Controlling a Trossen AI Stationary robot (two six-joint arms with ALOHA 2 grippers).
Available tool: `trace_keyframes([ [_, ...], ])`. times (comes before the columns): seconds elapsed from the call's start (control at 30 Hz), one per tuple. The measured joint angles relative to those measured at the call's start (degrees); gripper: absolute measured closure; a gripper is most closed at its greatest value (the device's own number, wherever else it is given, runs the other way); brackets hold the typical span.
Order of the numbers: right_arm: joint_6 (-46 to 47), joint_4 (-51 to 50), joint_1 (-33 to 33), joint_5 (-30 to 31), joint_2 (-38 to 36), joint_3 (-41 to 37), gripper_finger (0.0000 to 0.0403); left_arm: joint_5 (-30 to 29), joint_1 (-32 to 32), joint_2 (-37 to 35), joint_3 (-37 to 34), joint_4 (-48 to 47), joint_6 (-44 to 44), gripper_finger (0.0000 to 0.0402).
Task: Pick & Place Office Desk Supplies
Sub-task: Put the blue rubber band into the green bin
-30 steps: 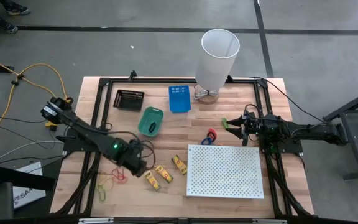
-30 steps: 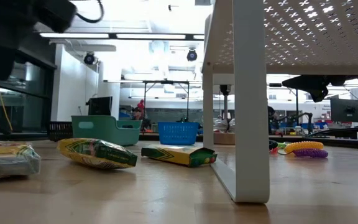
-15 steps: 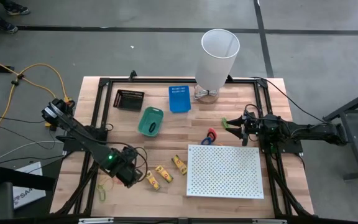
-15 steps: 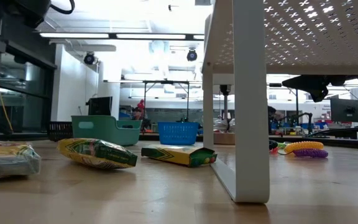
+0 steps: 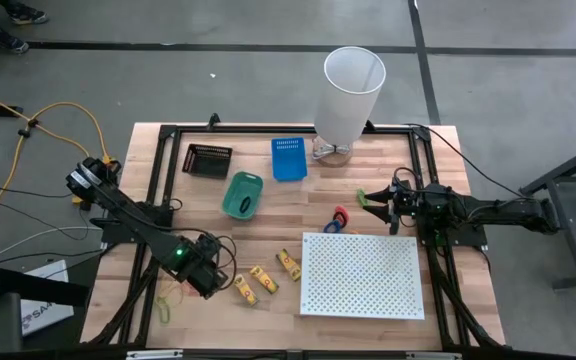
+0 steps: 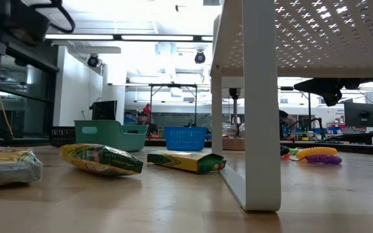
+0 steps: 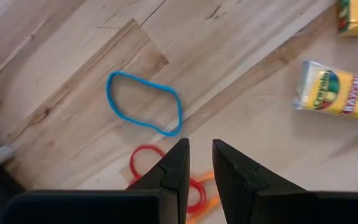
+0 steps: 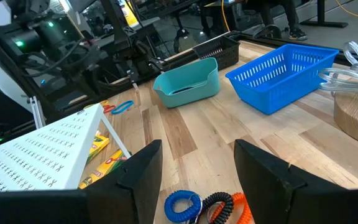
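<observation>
On my near edge of the table the left gripper (image 7: 197, 163) hangs over the loose rubber bands, its fingers drawn to a narrow gap with nothing between them. Under its tips I see a red rubber band (image 7: 143, 163) with a bit of orange beside it, and just beyond them a blue rubber band (image 7: 144, 104) lying flat on the wood.

Beside that cluster, three crayon packs (image 5: 264, 279) lie in a loose row, yellow and green, between the left gripper and the white perforated board (image 5: 362, 275), which stands on legs near the front right.

Farther back, near the board's far left corner, small coiled loops (image 5: 338, 218) in blue, black and orange rest on the table. The right gripper (image 8: 197, 163) hovers near them with its fingers partly open and empty.

Past the middle sits a teal bin (image 5: 242, 194), then a blue basket (image 5: 288, 157) and a black basket (image 5: 207, 159) near the far edge. The tall white lamp (image 5: 350, 92) stands at the back.
</observation>
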Motion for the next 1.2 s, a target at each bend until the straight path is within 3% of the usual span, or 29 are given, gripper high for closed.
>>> trace_keyframes([
  [0.47, 0.0, 0.0, 0.0, 0.0, 0.0, 0.0, 0.0215, 1.2, 0.3, -7.7, -15.6, 16.7, 0.3, 0.0338],
  [1.2, 0.0, 0.0, 0.0, 0.0, 0.0, 0.0, 0.0215, 3.9, 4.2, -3.7, -16.2, 20.3, 6.5, 0.0338],
])
